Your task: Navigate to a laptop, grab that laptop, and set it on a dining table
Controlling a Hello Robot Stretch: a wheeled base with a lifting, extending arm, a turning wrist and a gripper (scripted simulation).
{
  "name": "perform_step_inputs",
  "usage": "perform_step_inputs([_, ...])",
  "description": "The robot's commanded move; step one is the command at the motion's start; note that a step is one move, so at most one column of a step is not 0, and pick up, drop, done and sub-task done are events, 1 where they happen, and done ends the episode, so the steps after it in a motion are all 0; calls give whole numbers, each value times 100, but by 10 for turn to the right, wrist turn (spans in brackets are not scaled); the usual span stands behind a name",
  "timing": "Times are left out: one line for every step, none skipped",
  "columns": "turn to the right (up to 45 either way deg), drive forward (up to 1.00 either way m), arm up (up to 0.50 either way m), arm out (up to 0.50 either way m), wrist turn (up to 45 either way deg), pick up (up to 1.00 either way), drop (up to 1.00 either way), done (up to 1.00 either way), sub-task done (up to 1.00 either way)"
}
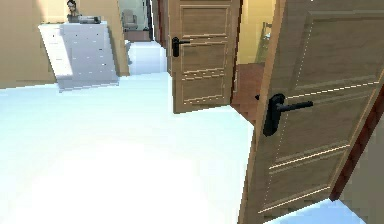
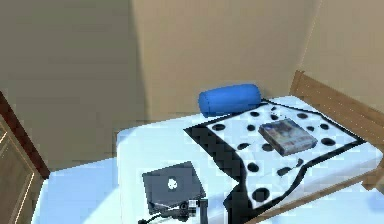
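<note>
Fwd view: white dresser (image 1: 85, 52) at far left, and a nearer door (image 1: 325, 110) crowded the right. Arm side view: the laptop (image 2: 170, 186), a dark flat slab, lay on the bed (image 2: 135, 150) near its corner, w/ the gripper (image 2: 172, 212) just below it in frame. Couldn't tell jaw state or whether it held anything. Risks: thin slab on soft bedding could slip from a shallow grip; base might clip the door on exit.

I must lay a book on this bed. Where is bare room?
The white sheet is bare between the blue bolster and the dark square slab. The dotted blanket is bare left of the grey flat device. Crowded near the gripper.
</note>
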Motion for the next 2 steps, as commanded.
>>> perform_step_inputs([0,0,0,0,0,100,0,0,0])
perform_step_inputs([0,0,10,0,0,0,0,0,0])
